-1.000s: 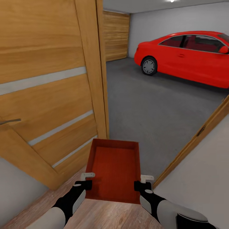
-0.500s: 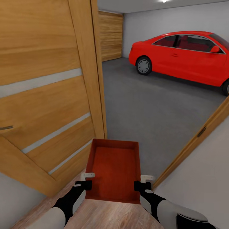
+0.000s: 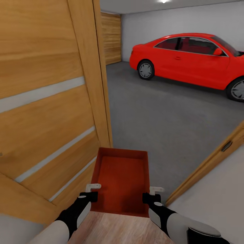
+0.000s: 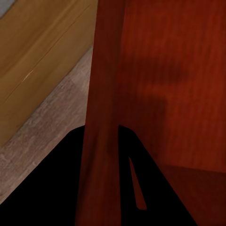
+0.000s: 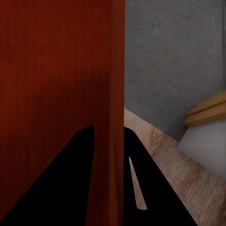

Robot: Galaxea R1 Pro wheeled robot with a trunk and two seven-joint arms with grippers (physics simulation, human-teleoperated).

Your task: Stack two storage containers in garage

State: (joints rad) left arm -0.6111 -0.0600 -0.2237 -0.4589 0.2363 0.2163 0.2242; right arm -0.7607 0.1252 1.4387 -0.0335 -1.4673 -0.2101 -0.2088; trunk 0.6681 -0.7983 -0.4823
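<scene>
The storage container, an orange-red open-top bin, hangs level in front of the robot, carried over the threshold where the wood-plank floor gives way to the dark grey garage floor. Its long axis runs straight away from the robot, its far short end pointing into the garage and its open top facing up.

The left gripper is clamped on the container's left long wall near the near corner, and the right gripper is clamped on the right long wall at the matching spot; each wrist view shows the thin red wall pinched between two dark fingers. Neither arm is nearer than the other: the bin sits centred between them, reaching forward from both.

Measured from the container, the open wooden door stands just beside its left wall, with the door's edge close by the far left corner. The slanting door frame lies to its right, a little more apart. The garage floor opens directly beyond its far end, and the red car stands well apart, ahead and to the right.

The coming move looks to turn on keeping that long axis aimed through the gap, the door side being the tighter one.
</scene>
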